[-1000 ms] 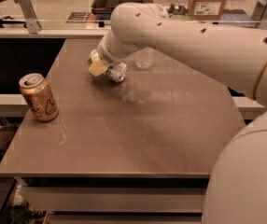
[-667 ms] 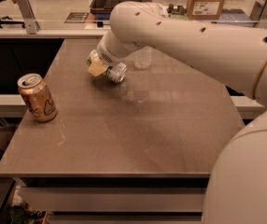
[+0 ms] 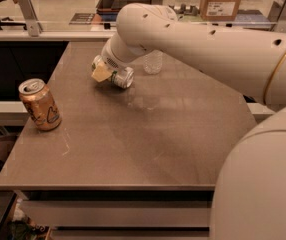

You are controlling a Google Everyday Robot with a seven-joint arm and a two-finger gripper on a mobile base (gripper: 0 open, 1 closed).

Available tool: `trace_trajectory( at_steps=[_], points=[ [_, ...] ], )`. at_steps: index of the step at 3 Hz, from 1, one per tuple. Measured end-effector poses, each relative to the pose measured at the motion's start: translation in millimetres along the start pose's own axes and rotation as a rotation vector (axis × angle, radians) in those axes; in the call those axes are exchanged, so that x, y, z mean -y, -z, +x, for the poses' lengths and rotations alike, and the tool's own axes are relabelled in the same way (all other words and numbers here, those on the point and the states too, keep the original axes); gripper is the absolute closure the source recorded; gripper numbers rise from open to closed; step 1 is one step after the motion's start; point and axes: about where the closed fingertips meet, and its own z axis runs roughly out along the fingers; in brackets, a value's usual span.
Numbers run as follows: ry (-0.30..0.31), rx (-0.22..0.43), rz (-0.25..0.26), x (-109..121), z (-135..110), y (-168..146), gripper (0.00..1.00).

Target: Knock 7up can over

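Observation:
The 7up can [image 3: 120,77] lies tipped on its side at the far middle of the brown table [image 3: 148,134], its silver end pointing to the front right. My gripper [image 3: 102,72] is right at the can's left side, touching it or nearly so, with a tan pad showing. The white arm [image 3: 193,39] reaches in from the right and hides most of the gripper and part of the can.
An orange-gold can [image 3: 39,104] stands upright near the table's left edge. A clear plastic bottle [image 3: 153,62] stands behind the arm at the far side. A rail and floor clutter lie beyond the table's far edge.

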Motion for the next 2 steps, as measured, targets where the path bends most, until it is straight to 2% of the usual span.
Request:
trace_trajectory(
  at_steps=[1, 2],
  points=[
    [0.005, 0.015, -0.018, -7.2, -1.2, -13.9, 1.00],
    [0.005, 0.015, -0.018, -6.7, -2.6, -12.5, 1.00]
  ],
)
